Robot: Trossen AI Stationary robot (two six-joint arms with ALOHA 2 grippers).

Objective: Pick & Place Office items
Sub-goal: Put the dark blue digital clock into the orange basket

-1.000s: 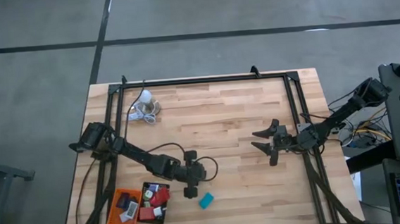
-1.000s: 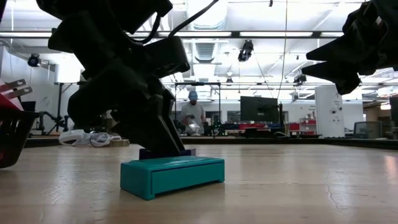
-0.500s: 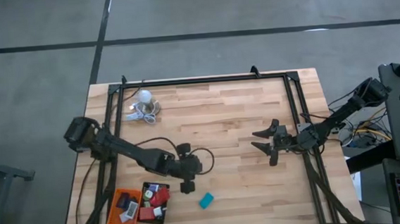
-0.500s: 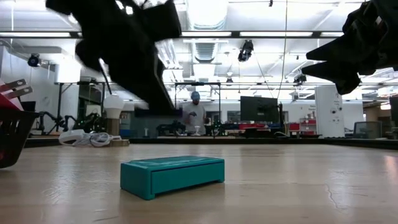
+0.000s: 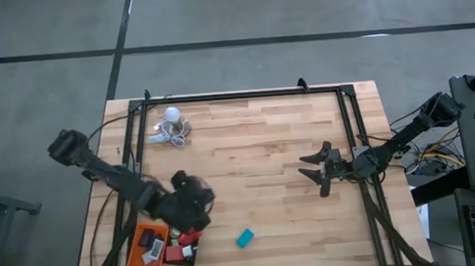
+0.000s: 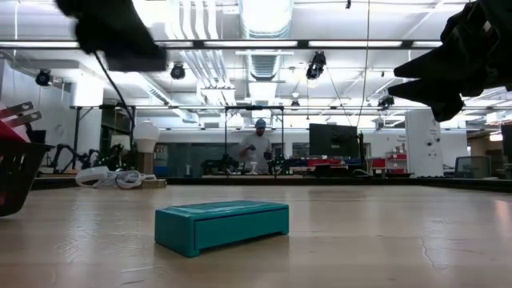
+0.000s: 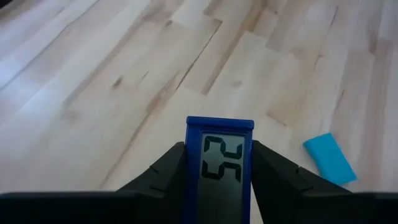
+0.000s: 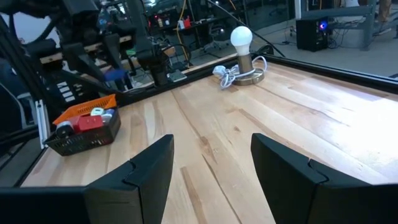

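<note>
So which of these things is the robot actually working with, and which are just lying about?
Part of the job:
- small blue digital clock in the left gripper
- flat teal block
- small pieces in trays

Lying about:
- white round bulb with cord
- right gripper, waiting open

We see even, bright light from the ceiling strip lamps (image 6: 264,44), at twelve o'clock in the low view, where they glare white — the dark arm shapes there read as silhouettes. The left arm (image 5: 154,202) smears with motion blur overhead. The teal block (image 6: 222,225) casts only a soft shadow on the wooden table (image 6: 384,240), whose near edge goes soft.
</note>
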